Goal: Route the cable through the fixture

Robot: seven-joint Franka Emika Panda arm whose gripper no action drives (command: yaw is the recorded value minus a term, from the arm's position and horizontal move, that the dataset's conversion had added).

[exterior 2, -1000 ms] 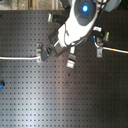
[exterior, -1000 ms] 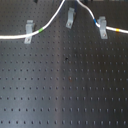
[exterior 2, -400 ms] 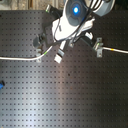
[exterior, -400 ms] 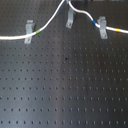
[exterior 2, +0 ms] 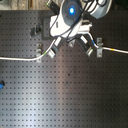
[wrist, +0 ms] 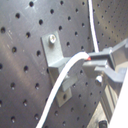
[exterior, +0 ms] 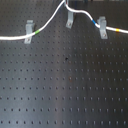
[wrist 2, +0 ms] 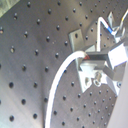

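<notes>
Claw fingers [wrist: 102, 62] are seen closed on the thin white banded cable [wrist: 65, 75], held just beside the small upright grey metal fixture [wrist: 55, 55] (middle of three), cord crossing its face.

A black perforated breadboard table [exterior: 65, 95] fills both exterior views, with dim, soft reflections.
</notes>
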